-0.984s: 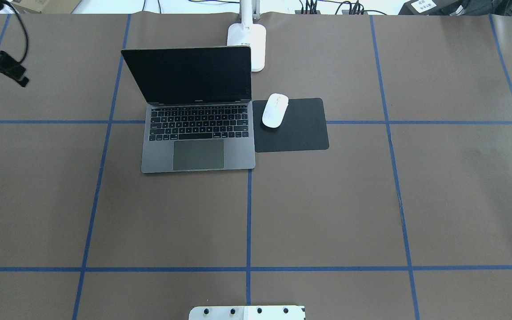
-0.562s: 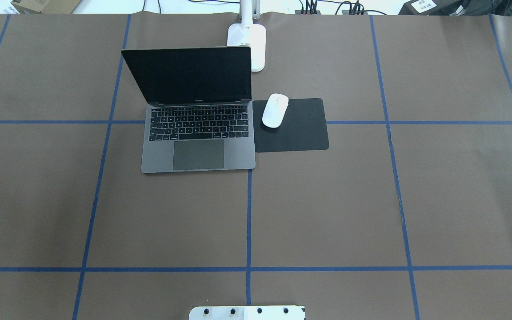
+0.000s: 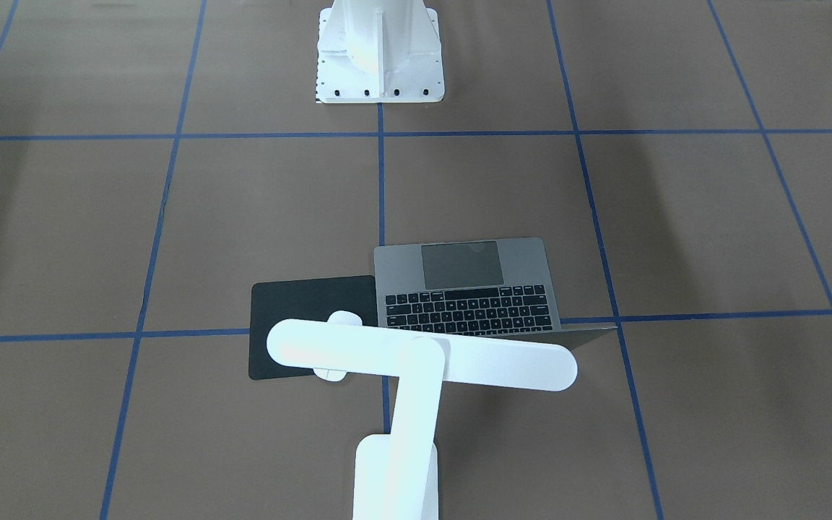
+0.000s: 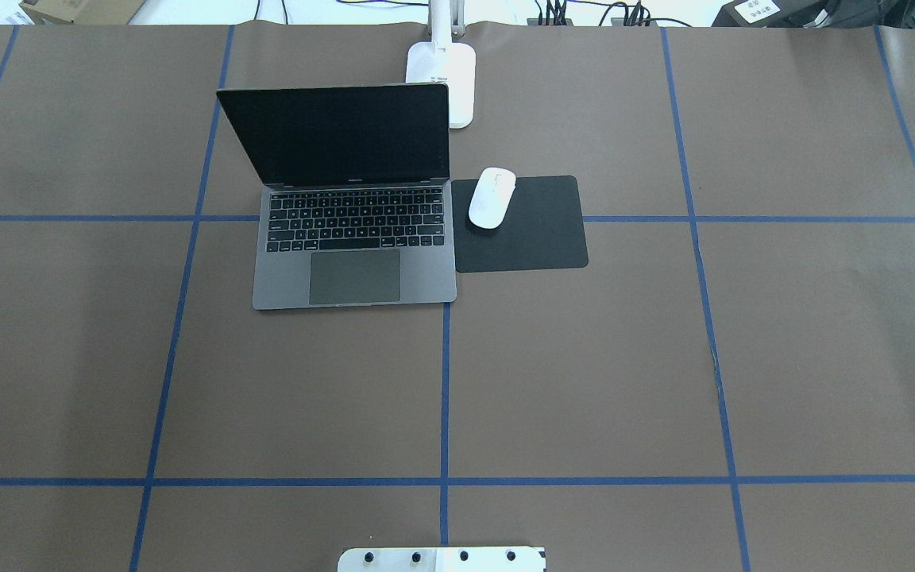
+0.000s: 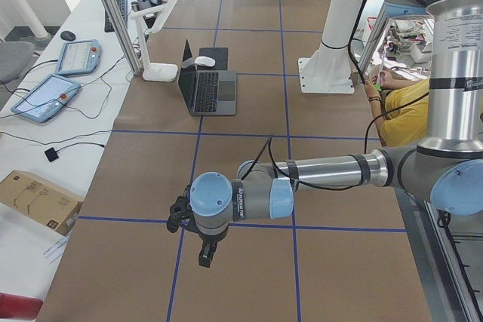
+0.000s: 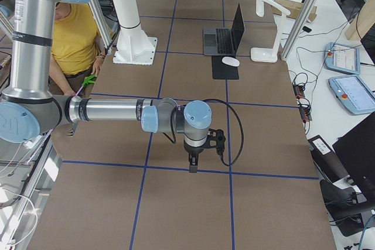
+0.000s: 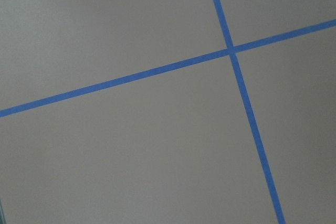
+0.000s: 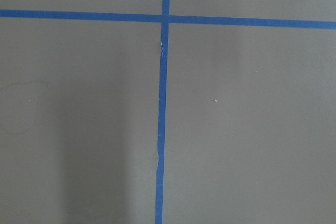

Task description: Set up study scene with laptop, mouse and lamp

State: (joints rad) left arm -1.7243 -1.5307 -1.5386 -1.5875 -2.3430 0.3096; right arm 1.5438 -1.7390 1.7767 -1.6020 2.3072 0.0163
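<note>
The open dark-grey laptop (image 4: 354,278) stands left of centre at the table's far side, its screen dark. The white mouse (image 4: 492,199) lies on the far-left corner of a black pad (image 4: 541,234), just right of the laptop. The white lamp (image 4: 449,75) stands behind the laptop; its bar head (image 3: 423,355) hangs over the laptop's back edge and hides most of the mouse in the front-facing view. My left gripper (image 5: 205,256) and right gripper (image 6: 192,167) show only in the side views, far from these things. I cannot tell whether they are open or shut.
The white bolted pedestal (image 3: 378,54) stands at the robot's side of the table. Blue tape lines (image 4: 444,397) divide the brown surface. A person in yellow (image 6: 73,39) sits beside the robot. Tablets and cables (image 5: 45,92) lie on the white bench beyond the table.
One second ago my left arm's gripper showed at the overhead view's upper left corner; it has since left that view. Laptop, mouse and lamp have not moved.
</note>
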